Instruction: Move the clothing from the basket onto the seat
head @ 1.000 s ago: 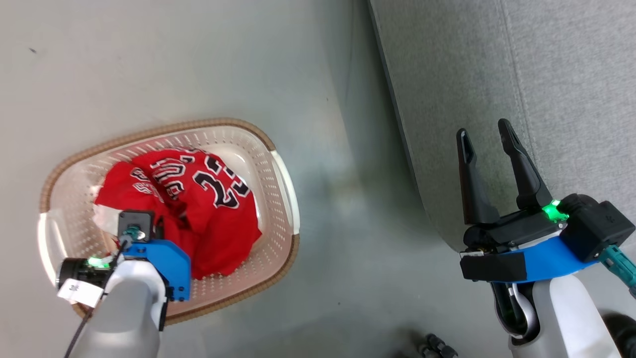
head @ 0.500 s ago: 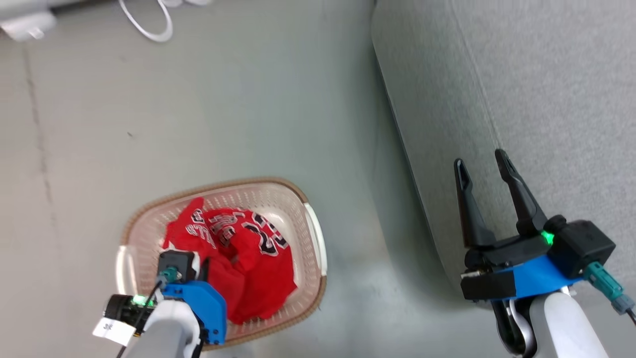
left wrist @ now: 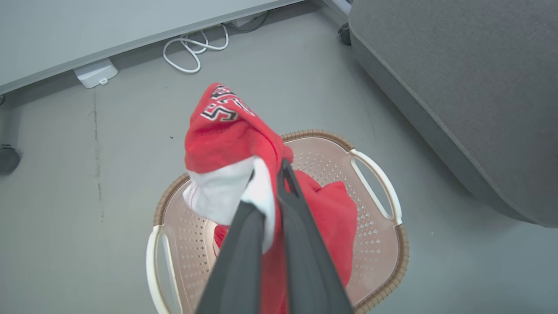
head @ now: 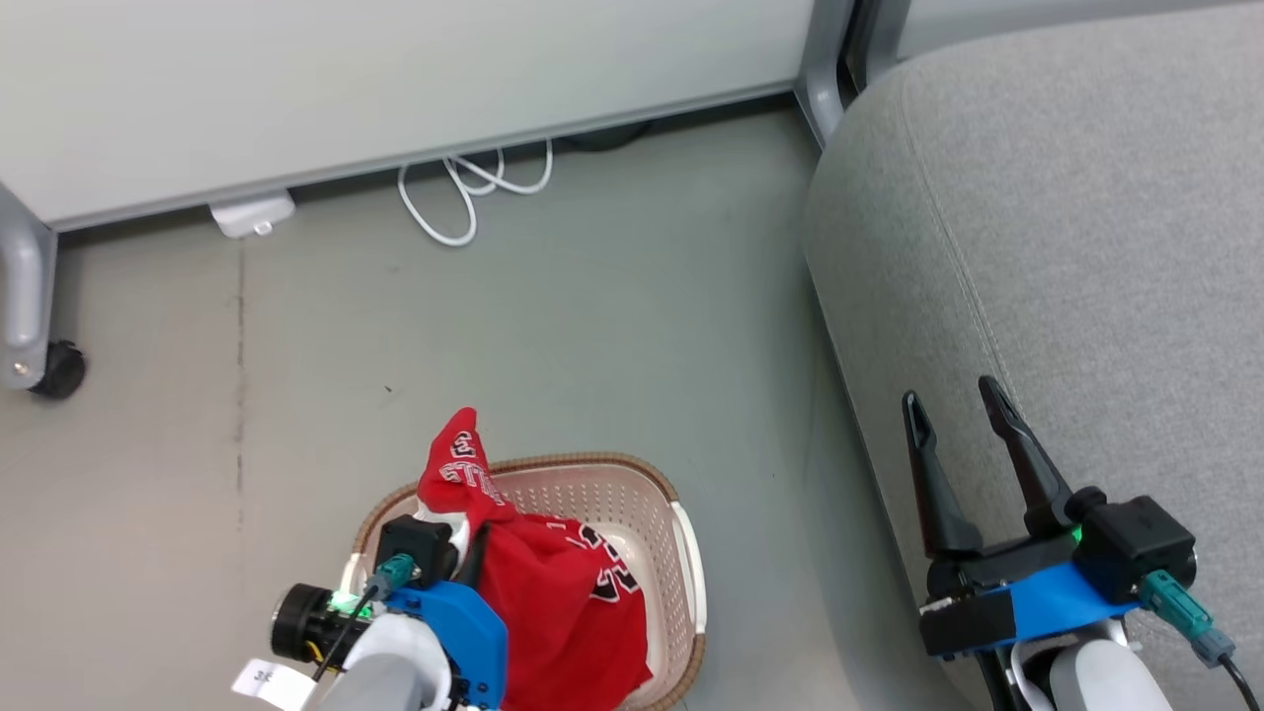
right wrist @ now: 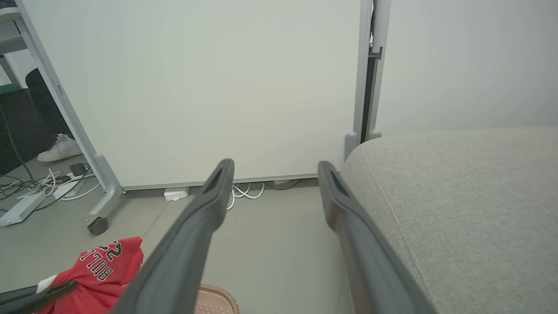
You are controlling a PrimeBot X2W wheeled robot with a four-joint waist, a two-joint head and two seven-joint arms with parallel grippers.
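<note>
A: Left wrist view first; state of the left gripper (left wrist: 271,176)?
B: Pressed together on a fold of red jersey (left wrist: 231,131); white lining bunched between the dark fingers; lettered end sticking up past the tips.
A: Rest of the cloth?
B: Hanging down into the basket (left wrist: 403,250) directly below; basket on grey floor (left wrist: 65,218); sofa cushion (left wrist: 457,87) at upper right, apart from the basket; white cable (left wrist: 187,48) looped at the foot of a pale panel (left wrist: 87,26).
A: Head view?
B: Jersey at lower left; top end held up above the basket's far rim, lower part draped inside, black-and-white digits showing; one garment or two in that red heap, cannot tell. Right gripper (head: 950,393) at lower right; fingers apart, empty, seen against the cushion's side edge near its seam. Black wheel (head: 57,370) at far left under a grey leg.
A: Right wrist view?
B: Own two fingers spread wide, empty; cushion just right of them; panel straight ahead; lettered red cloth in the lower left corner beside a dark finger of the other arm; brown basket rim peeking at the bottom edge; white shoe (right wrist: 59,148) far left, near more cables.
</note>
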